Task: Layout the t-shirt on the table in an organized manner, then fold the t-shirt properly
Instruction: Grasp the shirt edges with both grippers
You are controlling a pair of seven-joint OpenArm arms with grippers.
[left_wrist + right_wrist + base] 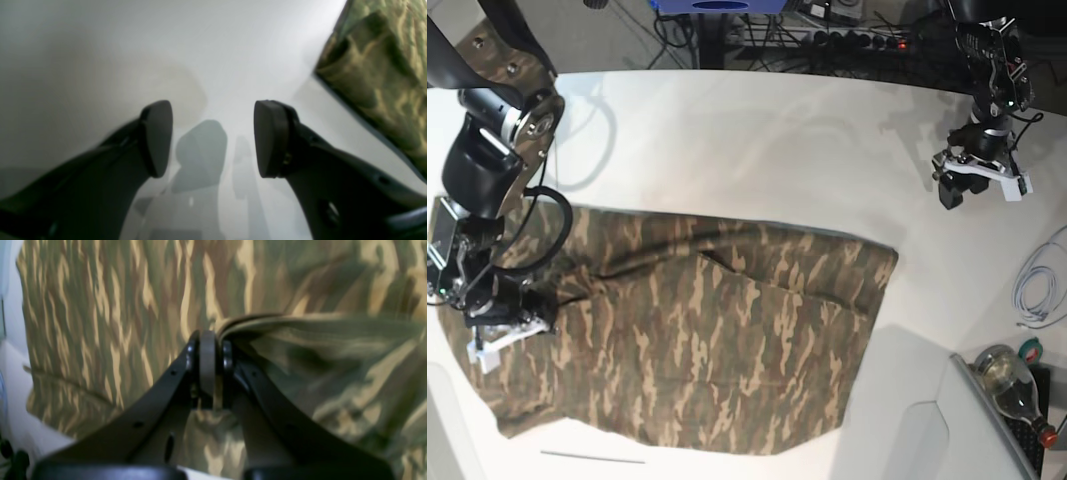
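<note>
The right claw is closed tight, its jaws pinching a fold of the t-shirt between them. The left claw hangs with jaws spread wide, nothing between its pads.

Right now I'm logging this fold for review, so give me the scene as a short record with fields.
t-shirt: camouflage print, spread mostly flat with some wrinkles
table: white, shirt lies on its near half
right gripper: shut on a fold of the shirt at its edge, on the base view's left
left gripper: open, empty, over bare table, apart from the shirt
fold state: not yet folded
</note>
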